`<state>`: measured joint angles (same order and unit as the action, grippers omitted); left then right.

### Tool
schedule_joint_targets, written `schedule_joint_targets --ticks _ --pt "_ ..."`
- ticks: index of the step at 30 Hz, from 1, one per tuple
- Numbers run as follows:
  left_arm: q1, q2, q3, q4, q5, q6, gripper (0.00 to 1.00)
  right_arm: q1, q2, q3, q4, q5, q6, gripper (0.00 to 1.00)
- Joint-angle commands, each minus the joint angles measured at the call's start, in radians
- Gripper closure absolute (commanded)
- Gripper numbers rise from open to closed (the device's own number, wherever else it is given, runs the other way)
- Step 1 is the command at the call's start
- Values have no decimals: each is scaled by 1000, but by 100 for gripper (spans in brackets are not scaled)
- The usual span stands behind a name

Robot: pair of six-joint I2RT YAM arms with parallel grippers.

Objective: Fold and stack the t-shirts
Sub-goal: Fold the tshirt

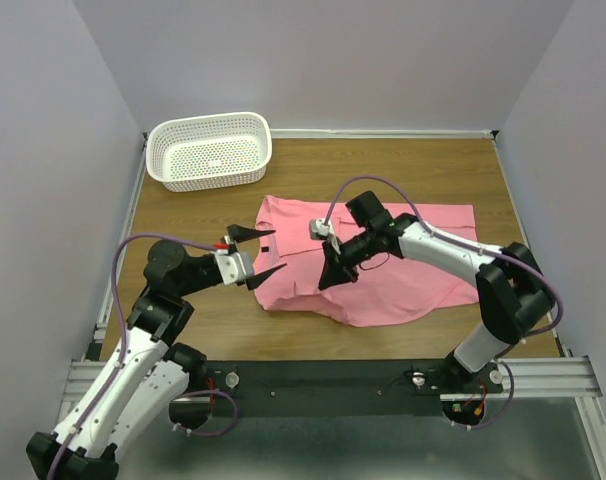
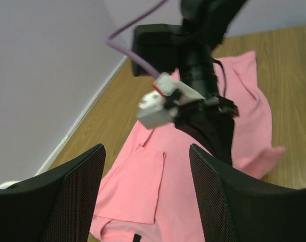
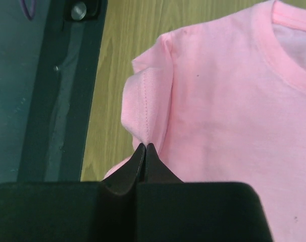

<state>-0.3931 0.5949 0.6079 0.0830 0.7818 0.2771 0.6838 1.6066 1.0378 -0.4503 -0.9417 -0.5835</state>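
The t-shirt (image 1: pixel 413 270) lies on the table (image 1: pixel 383 170), long axis left to right, neck toward the left arm. The right gripper (image 3: pixel 145 147) is pinched closed on a sleeve edge; the left gripper (image 1: pixel 276 249) hangs spread wide beside the collar, holding nothing

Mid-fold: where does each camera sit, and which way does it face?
Top external: above and behind the arm bases, looking down on the table; both arms, left end effector, right end effector, t-shirt, basket.
Left wrist: on the left arm, facing across the t-shirt toward the right arm; own fingers spread below.
Right wrist: on the right arm, looking down at a sleeve, base rail at frame left; own fingers pinch its hem.
Shared: top and left wrist both show the right end effector on the t-shirt.
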Motion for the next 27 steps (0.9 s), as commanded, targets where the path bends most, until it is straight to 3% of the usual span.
schedule_joint_targets --ticks 1,4,8,13,27 --pt "-114 58 -25 -78 35 345 28 -67 82 71 -70 -230 -12 99" --pt "-276 123 -17 -141 -91 430 33 -98 140 113 -94 -304 -7 99" --pt "-445 207 -23 -183 -358 488 39 -119 180 143 -108 -379 19 99" --pt "-506 195 -62 -177 -489 563 57 -142 202 154 -114 -413 28 99" --pt "-559 235 -155 -128 -581 643 53 -170 236 165 -126 -474 42 99"
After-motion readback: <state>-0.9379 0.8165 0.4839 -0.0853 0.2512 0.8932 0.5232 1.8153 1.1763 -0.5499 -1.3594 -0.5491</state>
